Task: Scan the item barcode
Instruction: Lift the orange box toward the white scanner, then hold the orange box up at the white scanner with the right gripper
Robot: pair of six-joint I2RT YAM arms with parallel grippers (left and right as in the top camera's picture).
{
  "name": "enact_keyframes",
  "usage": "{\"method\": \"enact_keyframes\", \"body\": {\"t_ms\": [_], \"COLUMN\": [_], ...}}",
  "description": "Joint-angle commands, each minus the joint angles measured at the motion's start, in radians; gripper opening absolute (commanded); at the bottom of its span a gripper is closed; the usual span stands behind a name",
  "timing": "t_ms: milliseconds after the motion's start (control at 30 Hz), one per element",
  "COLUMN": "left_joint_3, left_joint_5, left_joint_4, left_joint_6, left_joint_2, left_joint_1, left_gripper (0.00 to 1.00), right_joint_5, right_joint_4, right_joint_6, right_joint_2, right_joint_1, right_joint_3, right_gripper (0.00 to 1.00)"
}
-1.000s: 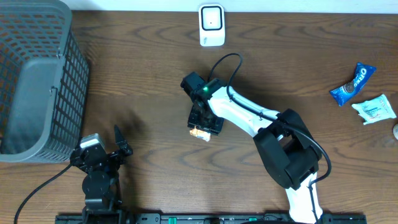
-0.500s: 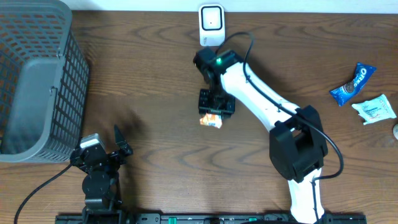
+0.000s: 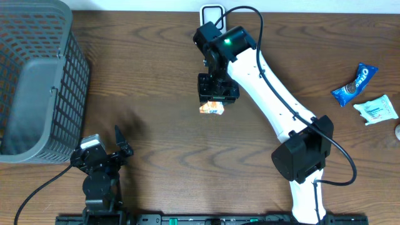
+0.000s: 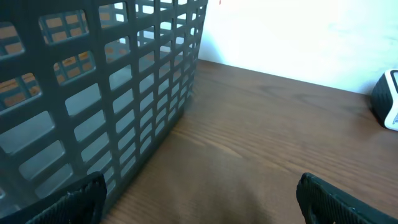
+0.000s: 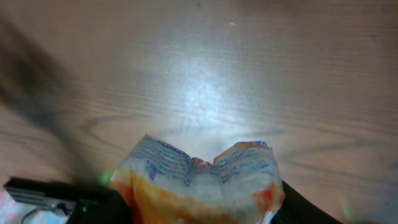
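Note:
The item is a crumpled orange-and-white snack packet (image 3: 212, 108), and my right gripper (image 3: 216, 100) is shut on it and holds it above the table. In the right wrist view the packet (image 5: 199, 183) fills the space between the dark fingers (image 5: 301, 208), its printed side facing the camera. The white barcode scanner (image 3: 212, 9) stands at the table's back edge just beyond the right arm, which hides most of it. My left gripper (image 3: 103, 141) rests at the front left, open with nothing between its fingers (image 4: 329, 199).
A large grey mesh basket (image 3: 37, 81) fills the back left, close beside the left gripper (image 4: 199, 202). A blue Oreo packet (image 3: 355, 84) and a white packet (image 3: 377, 109) lie at the far right. The scanner (image 4: 388, 99) shows at the left wrist view's right edge.
The right arm has carried the packet toward the back of the table, closer to the scanner. The left arm has not moved.

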State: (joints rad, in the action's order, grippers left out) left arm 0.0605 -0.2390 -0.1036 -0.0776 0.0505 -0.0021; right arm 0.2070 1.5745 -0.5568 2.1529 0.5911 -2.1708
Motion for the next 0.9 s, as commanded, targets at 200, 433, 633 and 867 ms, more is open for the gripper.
{"method": "enact_keyframes", "body": {"t_ms": [200,433,633,867], "left_joint_3": [-0.029,-0.029,-0.029,-0.029], "left_joint_5": [-0.008,-0.008,-0.008,-0.008], "left_joint_4": [-0.01,-0.01,-0.01,-0.01], "left_joint_6": [0.006,0.006,0.006,0.006], "left_joint_2": [-0.001,-0.001,-0.001,-0.001], "left_joint_1": [-0.004,-0.004,-0.004,-0.004], "left_gripper": [0.98,0.98,0.98,0.98], "right_joint_5": [0.001,0.001,-0.126,-0.417], "right_joint_4": [0.032,0.051,-0.054,-0.37], "right_joint_6": [0.039,0.039,0.058,0.091], "right_joint_2": [0.004,0.004,0.004,0.004], "right_joint_1": [0.0,0.0,0.0,-0.002], "right_joint_3": [-0.021,-0.021,-0.021,-0.021], "right_gripper": [0.49,0.5,0.51,0.53]}}
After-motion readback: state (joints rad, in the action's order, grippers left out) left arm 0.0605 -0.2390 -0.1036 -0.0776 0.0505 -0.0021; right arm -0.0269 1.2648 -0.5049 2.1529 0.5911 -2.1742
